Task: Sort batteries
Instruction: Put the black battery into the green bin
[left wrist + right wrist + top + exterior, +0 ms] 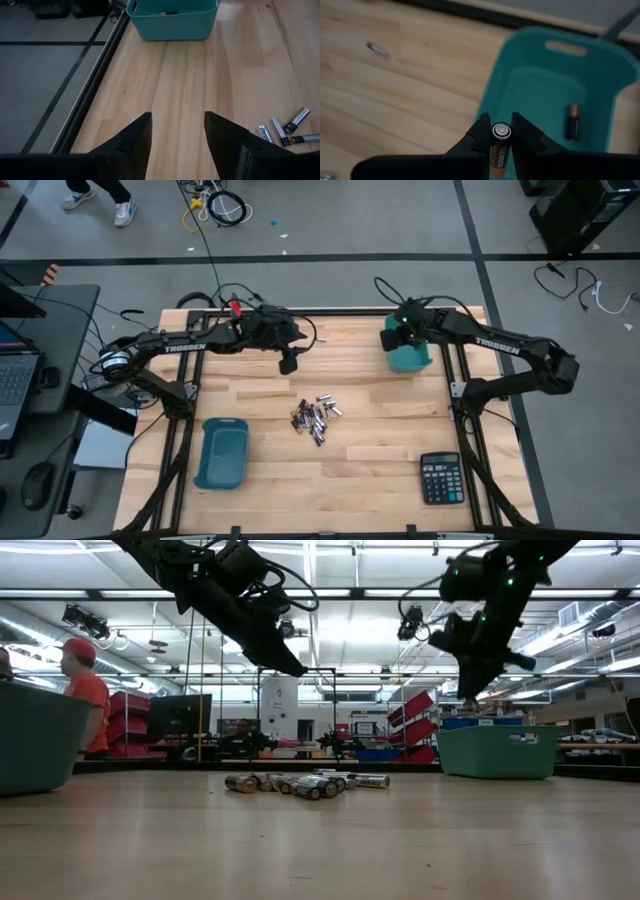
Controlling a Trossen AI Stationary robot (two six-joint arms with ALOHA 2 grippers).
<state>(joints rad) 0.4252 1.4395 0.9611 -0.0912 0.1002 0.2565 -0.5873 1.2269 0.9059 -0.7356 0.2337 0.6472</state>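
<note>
Right gripper (498, 131) – jaws clamp Duracell battery (499, 145) above teal bin (530, 90), for dropping | left gripper (176, 131) – jaws released, empty, near battery pile (317, 417)

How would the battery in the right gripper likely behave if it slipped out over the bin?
The battery is a smooth metal cylinder, so it probably slips easily and looks rigid. Pinched in the right gripper above the teal bin, it would likely drop in and roll beside the battery lying there.
</note>
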